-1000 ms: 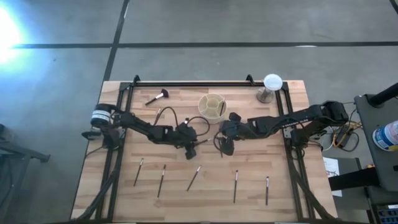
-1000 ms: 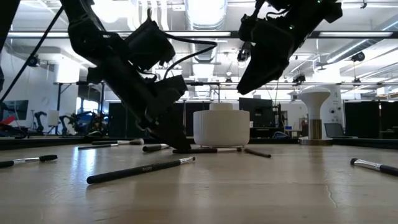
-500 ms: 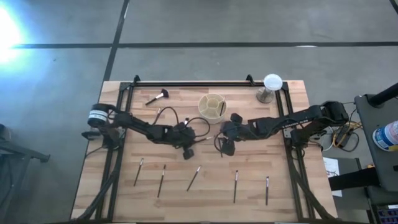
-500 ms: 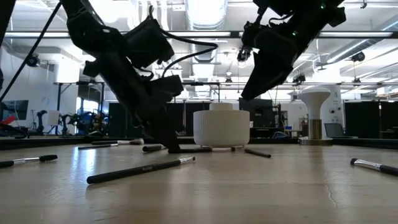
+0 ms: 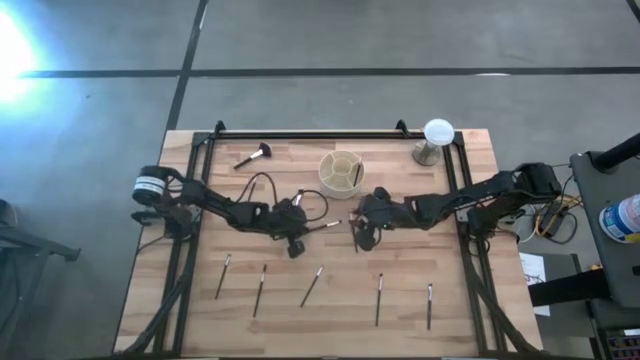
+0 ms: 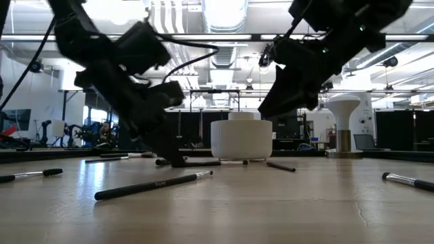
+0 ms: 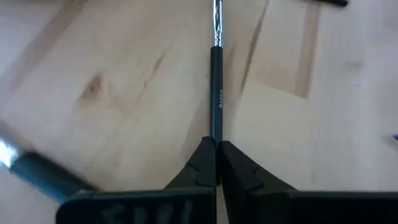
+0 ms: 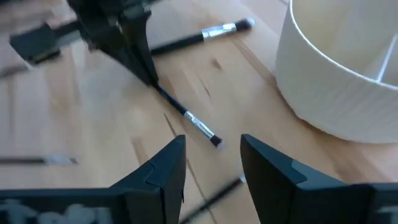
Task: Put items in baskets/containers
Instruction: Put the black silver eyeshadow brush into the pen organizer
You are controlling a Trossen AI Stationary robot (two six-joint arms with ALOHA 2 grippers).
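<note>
A thin dark brush [image 7: 216, 74] lies on the wooden table [image 5: 400, 260] in front of the cream holder [image 5: 341, 172], and my left gripper [image 7: 216, 163] is shut on its handle end. In the high view my left gripper [image 5: 300, 230] is left of the holder. My right gripper [image 8: 211, 163] hovers open over the brush's bristle tip [image 8: 202, 130], clear of it, and shows in the high view [image 5: 358, 238]. One brush [image 5: 356, 175] stands in the holder. Several more brushes [image 5: 312, 285] lie along the near side. My left gripper pinches the brush's handle at its free end [image 7: 216, 138] between its two fingertips. The fingers slant down from the table's left side and lie along the handle. The brush [image 6: 210, 163] lies level on the table, bristle end pointing away from the gripper.
A white globe on a grey stand [image 5: 435, 138] is at the far right corner. A fluffy-headed brush [image 5: 252, 156] lies at the far left. Another brush [image 8: 199, 36] lies near the holder [image 8: 336, 81]. A black frame rail [image 5: 300, 134] runs along the table's far edge.
My left gripper has shut on the brush's handle end and drawn back toward the table's left edge, and the brush has slid a little with it, still flat on the table. My right gripper has sunk toward the table and rolled.
</note>
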